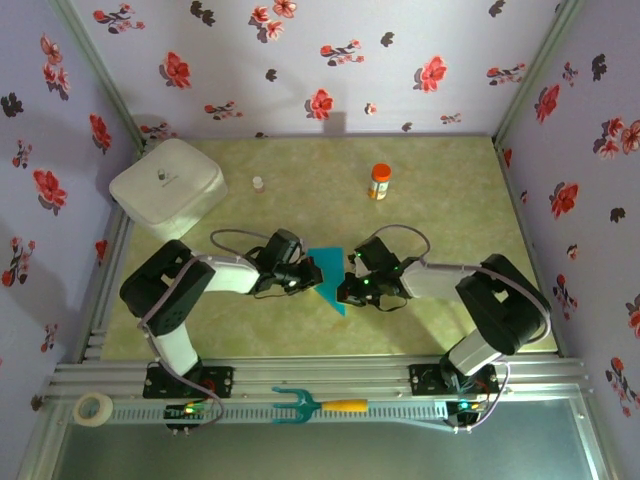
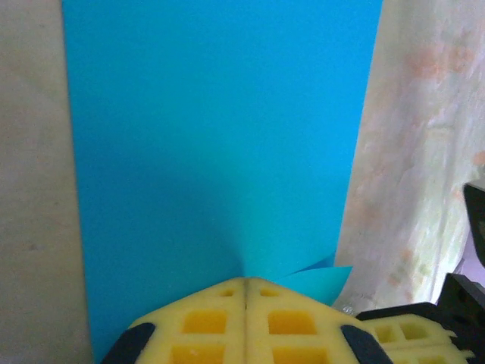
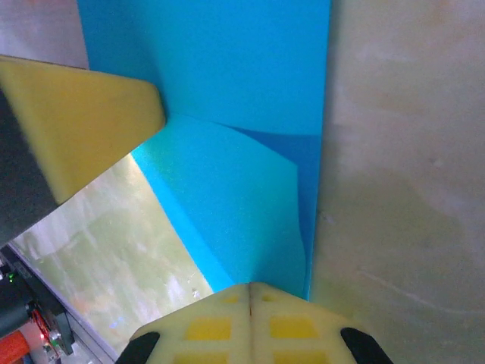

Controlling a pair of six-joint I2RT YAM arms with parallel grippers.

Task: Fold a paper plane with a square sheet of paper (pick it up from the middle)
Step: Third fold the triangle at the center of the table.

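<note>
Purple walls printed with red flowers enclose a pale green table [image 1: 300, 330]. Two arms meet at its centre over one teal-blue square sheet of paper [image 1: 328, 275], partly folded, lying between them. The left gripper [image 2: 244, 282] has its two yellow fingers pressed together, pinching the sheet's edge. The right gripper [image 3: 250, 287] likewise pinches a raised flap. Further back stand one white box [image 1: 165, 185], one orange-capped jar [image 1: 379, 182] and one small bottle [image 1: 258, 184]. By the arm bases lie one tape roll [image 1: 94, 407] and one teal pronged tool [image 1: 300, 405].
</note>
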